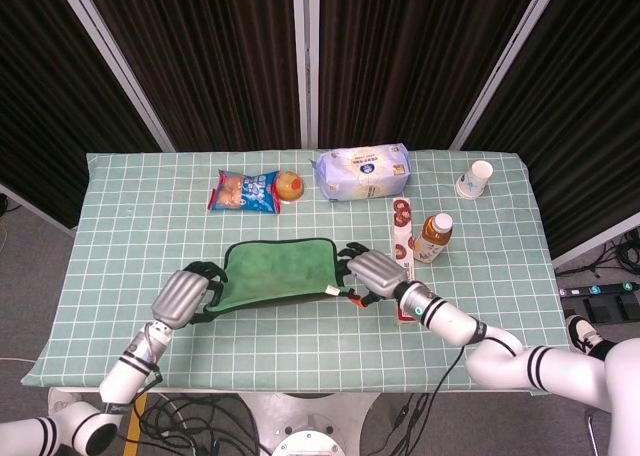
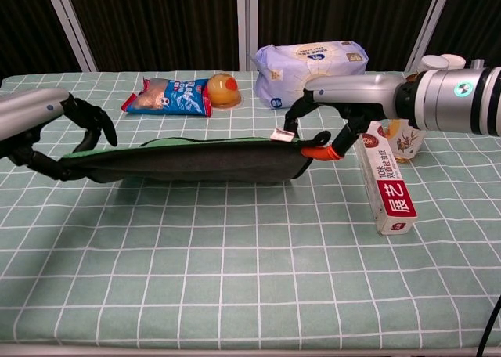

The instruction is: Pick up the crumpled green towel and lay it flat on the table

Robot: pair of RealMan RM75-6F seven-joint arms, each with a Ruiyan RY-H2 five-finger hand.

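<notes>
The green towel (image 1: 272, 269) is stretched out flat between my two hands, just above the table's middle. In the chest view the towel (image 2: 196, 160) shows edge-on as a dark band with a thin shadow under it. My left hand (image 1: 190, 291) grips its left edge, fingers curled over the cloth; the same left hand (image 2: 59, 130) appears at the chest view's left edge. My right hand (image 1: 368, 273) pinches the towel's right edge, where a white tag and an orange fingertip show by the right hand (image 2: 317, 134).
A long red-and-white box (image 1: 403, 256) and a tea bottle (image 1: 433, 235) lie just right of my right hand. At the back are a blue snack bag (image 1: 245, 191), an orange jelly cup (image 1: 290, 185), a lavender tissue pack (image 1: 362, 170) and a paper cup (image 1: 478, 177).
</notes>
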